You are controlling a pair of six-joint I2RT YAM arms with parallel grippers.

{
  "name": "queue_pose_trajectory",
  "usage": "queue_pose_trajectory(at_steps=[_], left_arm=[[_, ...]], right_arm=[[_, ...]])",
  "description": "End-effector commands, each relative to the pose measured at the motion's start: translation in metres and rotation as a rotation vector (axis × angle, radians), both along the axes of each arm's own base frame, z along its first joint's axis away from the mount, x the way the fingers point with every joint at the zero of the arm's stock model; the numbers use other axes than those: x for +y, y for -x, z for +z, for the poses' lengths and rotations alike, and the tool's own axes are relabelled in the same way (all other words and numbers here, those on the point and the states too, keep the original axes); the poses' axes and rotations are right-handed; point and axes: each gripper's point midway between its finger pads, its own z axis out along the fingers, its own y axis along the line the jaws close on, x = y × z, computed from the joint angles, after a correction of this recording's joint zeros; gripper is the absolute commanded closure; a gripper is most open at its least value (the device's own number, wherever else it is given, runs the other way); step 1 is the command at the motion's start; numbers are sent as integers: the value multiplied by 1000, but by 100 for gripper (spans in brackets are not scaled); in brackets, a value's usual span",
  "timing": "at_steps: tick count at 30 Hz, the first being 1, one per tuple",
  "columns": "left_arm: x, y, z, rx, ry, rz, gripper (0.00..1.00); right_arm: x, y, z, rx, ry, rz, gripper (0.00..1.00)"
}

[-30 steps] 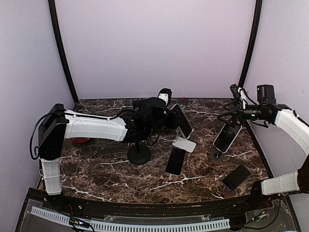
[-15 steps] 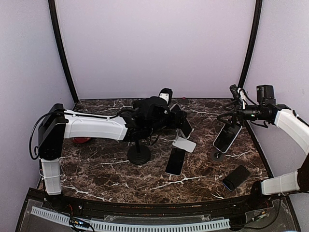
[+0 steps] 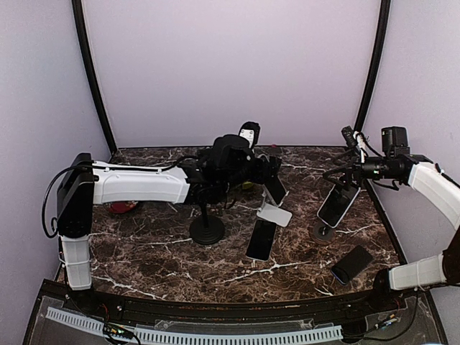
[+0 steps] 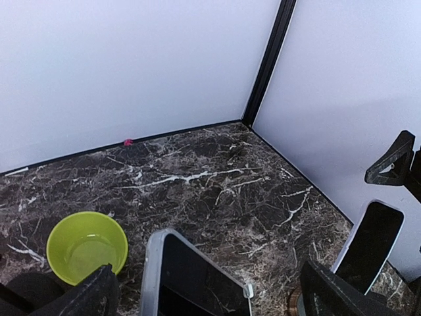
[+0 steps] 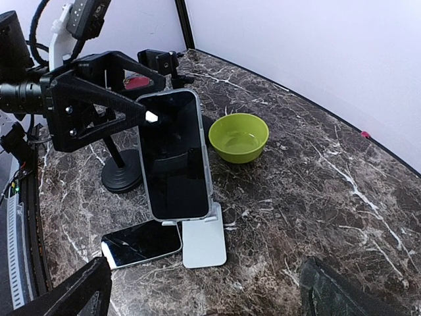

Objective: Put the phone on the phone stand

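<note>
Release step: phone (image 5: 172,155) leans on stand (image 5: 202,240); left hand (image 4: 210,286) apart, flanking it, no grip; right hand (image 5: 207,283) apart, empty. Next: back left hand off without nudging.

In the left wrist view we see only the top of the phone (image 4: 197,276), since the bottom edge cuts the rest away, and just the tips of the fingers (image 4: 85,296) of the left gripper (image 4: 209,280) poke in at the corners. The right wrist view shows the right gripper (image 5: 205,276) the same way, as two finger ends at the bottom. From above, a small red thing (image 3: 121,208) peeks out from under the left arm (image 3: 144,187), and we cannot tell what it is
</note>
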Motion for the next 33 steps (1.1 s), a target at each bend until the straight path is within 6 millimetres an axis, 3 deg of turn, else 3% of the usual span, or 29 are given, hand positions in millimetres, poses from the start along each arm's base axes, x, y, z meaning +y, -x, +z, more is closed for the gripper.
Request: queue_pose_trajectory(at_steps=[1,4,8,12,17,23,28,33], left_arm=[[5,0,53,-124,9,18,1],[-2,8,71,-213,-19,-13,1],[-33,45,93,-393,-124,-124,2],[-61,88,86,-476,-268,-204,1],[-68,129,41,-351,-410,-281,1],[-50,168,-47,61,-498,-414,3],[-26,184,-101,297,-594,-391,4],[-8,179,-143,525,-625,-318,3]], right_arm=[[2,1,0,7,-18,17,0],[2,1,1,9,-22,14,0],[2,-1,4,10,-27,7,0],[1,-2,5,13,-32,0,0],[1,-4,4,14,-29,-6,0],[2,-4,1,24,-32,3,0],[2,-5,-2,34,-33,9,0],[3,-3,-1,30,-35,14,0]])
